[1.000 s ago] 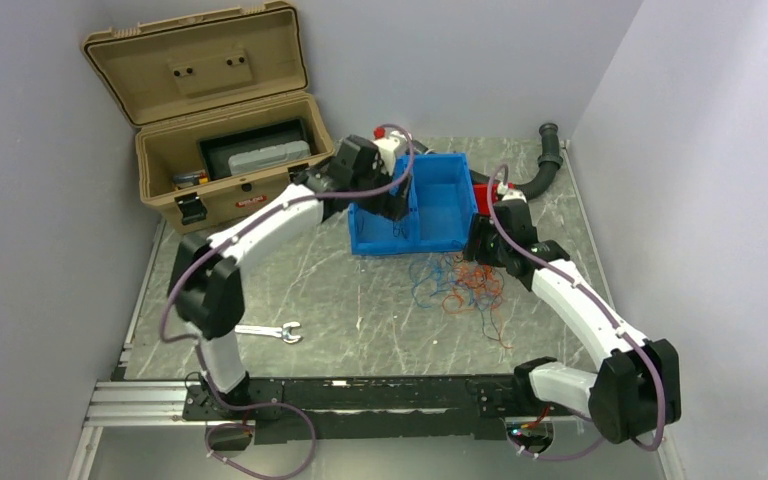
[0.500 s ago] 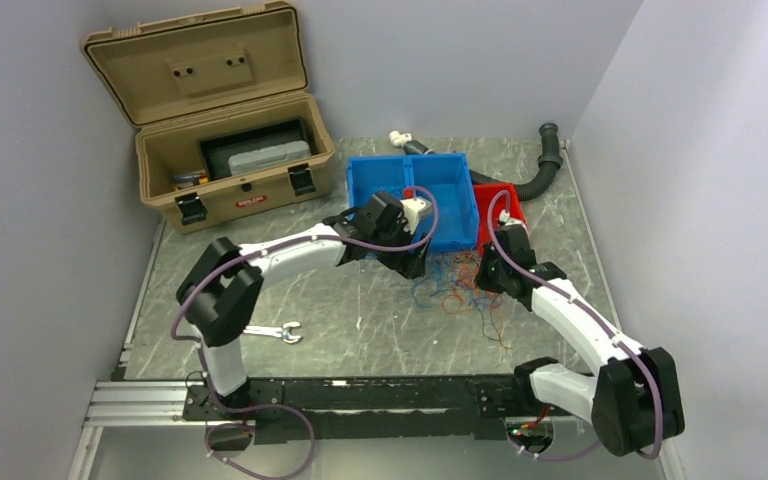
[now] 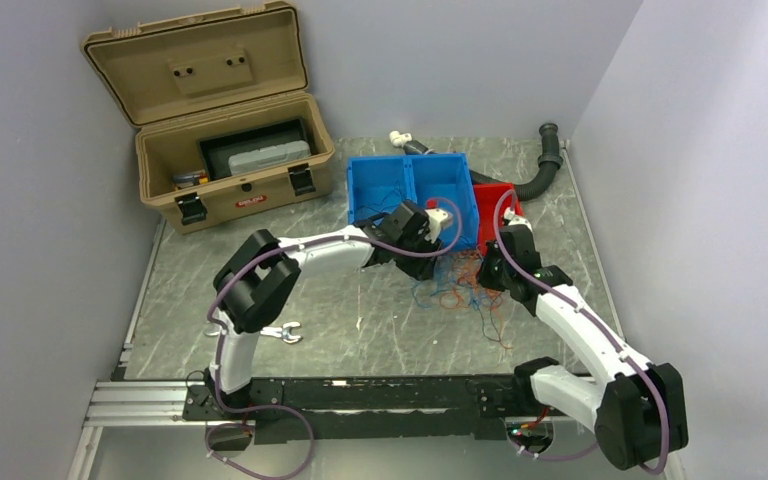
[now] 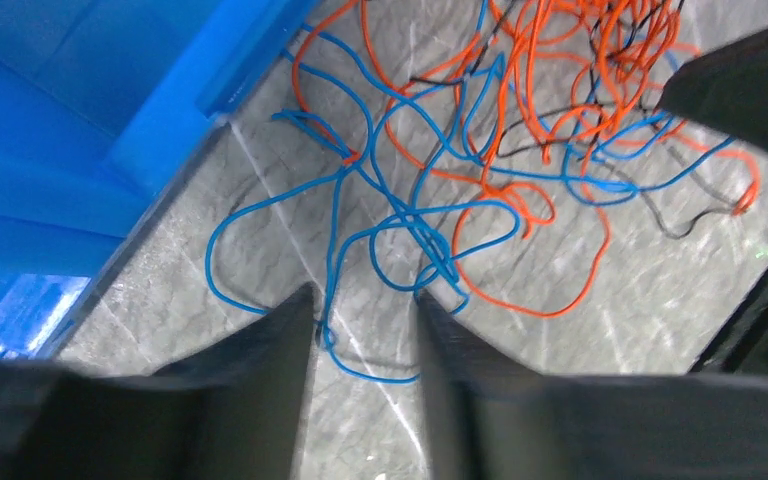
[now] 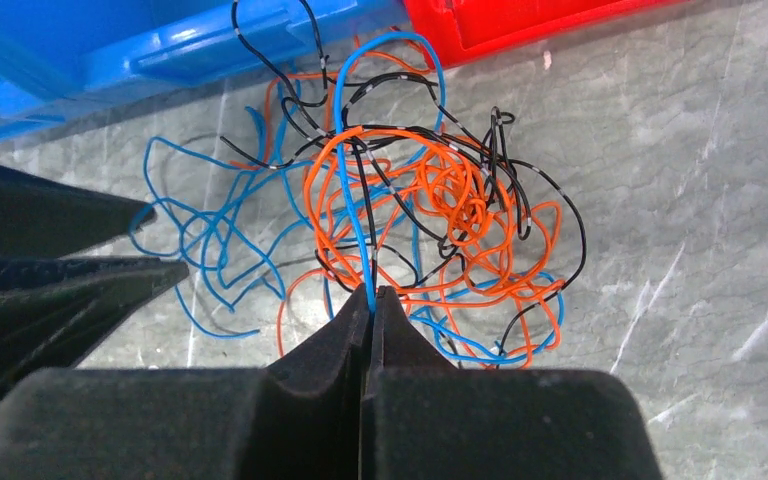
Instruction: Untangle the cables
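Cables (image 3: 460, 285) sit bunched just in front of the blue bin (image 3: 443, 190), right gripper (image 5: 370, 293) pressed together and pinching a blue strand at the bunch's near edge, left gripper (image 4: 363, 298) spread over blue loops beside the bin's front wall.

Left wrist view: the left tool (image 4: 362, 300) is cut by the lower edge; the blue bin (image 4: 70, 130) by the left and top edges; the cables (image 4: 425, 235) run out past the top edge; a dark body (image 4: 750, 90) at upper right is blurred and cut off. Right wrist view: the red bin (image 5: 520, 20) is cut by the top edge; a blue strand vanishes between the pressed-together pads (image 5: 320, 350) of the right tool (image 5: 370, 292). Overhead view: both tools' tips lie hidden beneath their wrists.
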`<state>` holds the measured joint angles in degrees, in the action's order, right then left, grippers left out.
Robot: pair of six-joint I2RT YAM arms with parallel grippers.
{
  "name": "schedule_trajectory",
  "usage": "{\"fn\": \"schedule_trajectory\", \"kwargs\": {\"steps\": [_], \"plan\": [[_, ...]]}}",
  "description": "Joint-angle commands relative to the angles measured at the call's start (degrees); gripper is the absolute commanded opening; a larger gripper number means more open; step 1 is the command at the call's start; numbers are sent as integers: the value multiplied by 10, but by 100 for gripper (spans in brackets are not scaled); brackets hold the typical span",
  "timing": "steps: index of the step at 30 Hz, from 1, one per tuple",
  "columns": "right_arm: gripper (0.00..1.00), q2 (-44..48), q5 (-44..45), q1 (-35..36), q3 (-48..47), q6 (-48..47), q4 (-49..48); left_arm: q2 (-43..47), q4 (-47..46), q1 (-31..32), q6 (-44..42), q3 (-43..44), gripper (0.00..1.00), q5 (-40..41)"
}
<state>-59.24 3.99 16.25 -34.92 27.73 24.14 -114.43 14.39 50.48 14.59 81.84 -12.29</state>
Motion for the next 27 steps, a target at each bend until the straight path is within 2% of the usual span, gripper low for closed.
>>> {"fn": "schedule_trajectory", "kwargs": {"steps": [1, 2, 3, 7, 11, 17, 22, 27], "plan": [[0, 27, 13, -1, 6, 17, -9, 16, -12, 5, 11, -30, 22, 7], [0, 35, 16, -1, 10, 22, -11, 28, -19, 5, 13, -50, 9, 10], [0, 42, 22, -1, 13, 27, -12, 44, -21, 5, 14, -71, 0, 16], [0, 69, 61, -1, 16, 40, -2, 136, 0, 2, 17, -154, 0, 54], [0, 81, 92, -2, 16, 49, 11, 263, 30, -15, 22, -238, 0, 87], [0, 87, 106, -2, 22, 72, 14, 461, 55, -104, 49, -347, 0, 52], [0, 90, 88, -1, 27, 72, 5, 592, 99, -170, 65, -376, 0, 88], [0, 87, 54, 0, 25, 59, 0, 654, 153, -202, 83, -367, 0, 160]]}}
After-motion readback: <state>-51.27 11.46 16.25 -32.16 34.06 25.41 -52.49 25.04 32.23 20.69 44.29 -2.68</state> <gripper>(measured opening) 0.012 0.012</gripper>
